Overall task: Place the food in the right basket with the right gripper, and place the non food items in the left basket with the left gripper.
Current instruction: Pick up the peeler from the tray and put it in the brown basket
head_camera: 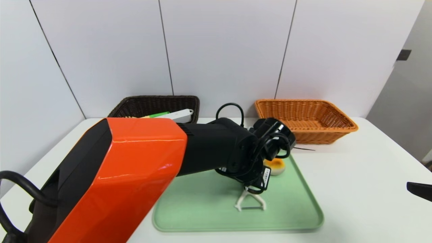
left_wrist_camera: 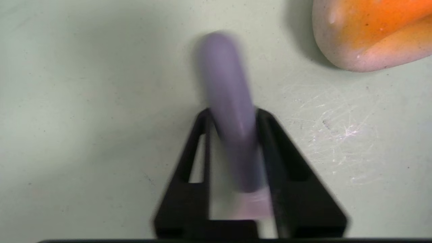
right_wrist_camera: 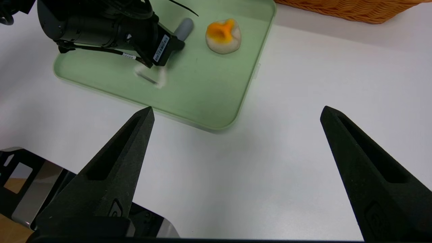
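On the green tray (head_camera: 202, 206) lies a peeler (head_camera: 250, 202) with a white Y-shaped head and a grey handle (left_wrist_camera: 224, 74). My left gripper (left_wrist_camera: 233, 113) reaches down over the tray, its two black fingers closed against either side of that handle. An orange-and-cream bun (head_camera: 276, 166) sits on the tray just beyond the gripper, near the handle's end (left_wrist_camera: 371, 30). The dark brown left basket (head_camera: 155, 103) and the orange right basket (head_camera: 303, 118) stand at the back. My right gripper (right_wrist_camera: 236, 111) hovers open and empty over bare table, to the right of the tray.
A white and green item (head_camera: 175, 114) lies in the left basket. My orange left arm (head_camera: 118, 175) covers the tray's left part in the head view. A thin black cable (head_camera: 303, 148) lies in front of the right basket.
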